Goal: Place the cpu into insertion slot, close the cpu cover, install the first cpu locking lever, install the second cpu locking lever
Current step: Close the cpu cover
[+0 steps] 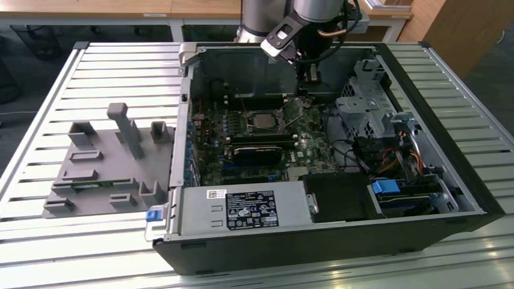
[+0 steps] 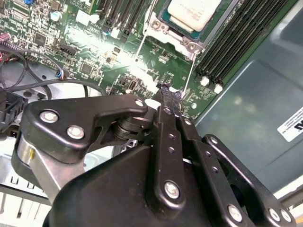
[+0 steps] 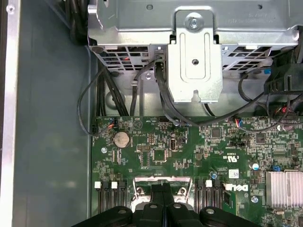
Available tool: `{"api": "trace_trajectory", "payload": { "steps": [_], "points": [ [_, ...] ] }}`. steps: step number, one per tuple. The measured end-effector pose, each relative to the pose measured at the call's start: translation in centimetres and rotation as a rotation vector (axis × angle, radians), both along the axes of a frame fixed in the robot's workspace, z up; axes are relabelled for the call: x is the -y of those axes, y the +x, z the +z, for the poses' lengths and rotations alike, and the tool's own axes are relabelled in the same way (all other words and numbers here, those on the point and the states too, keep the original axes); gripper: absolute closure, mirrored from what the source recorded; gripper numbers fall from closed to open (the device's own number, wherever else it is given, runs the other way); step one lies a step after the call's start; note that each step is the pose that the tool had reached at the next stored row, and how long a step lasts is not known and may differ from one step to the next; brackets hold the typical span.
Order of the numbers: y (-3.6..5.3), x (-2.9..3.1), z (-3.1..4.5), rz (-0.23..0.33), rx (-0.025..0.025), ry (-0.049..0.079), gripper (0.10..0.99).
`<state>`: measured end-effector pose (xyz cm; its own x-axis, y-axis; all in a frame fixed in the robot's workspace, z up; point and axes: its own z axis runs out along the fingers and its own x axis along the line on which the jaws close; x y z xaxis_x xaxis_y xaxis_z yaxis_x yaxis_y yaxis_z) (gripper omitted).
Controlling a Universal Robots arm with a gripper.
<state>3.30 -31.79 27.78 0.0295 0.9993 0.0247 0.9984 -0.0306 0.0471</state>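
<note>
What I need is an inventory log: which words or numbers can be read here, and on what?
Black label on the silver power supply box: too small to read.
White label on the grey case wall: cut off, unreadable.
White print on the green circuit board: a maker's logo; the rest too small.

— What colour is the cpu just beyond the pincer?
— Pale silver. The circuit board around it is green; the pincer and the memory slots are black.
</note>
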Motion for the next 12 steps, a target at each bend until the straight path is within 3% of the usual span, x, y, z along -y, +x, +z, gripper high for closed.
{"api": "trace_trajectory", "payload": {
  "steps": [12],
  "points": [
    [0.76, 0.00, -0.30, 0.001, -0.0002, 0.000, 0.980]
  ]
}}
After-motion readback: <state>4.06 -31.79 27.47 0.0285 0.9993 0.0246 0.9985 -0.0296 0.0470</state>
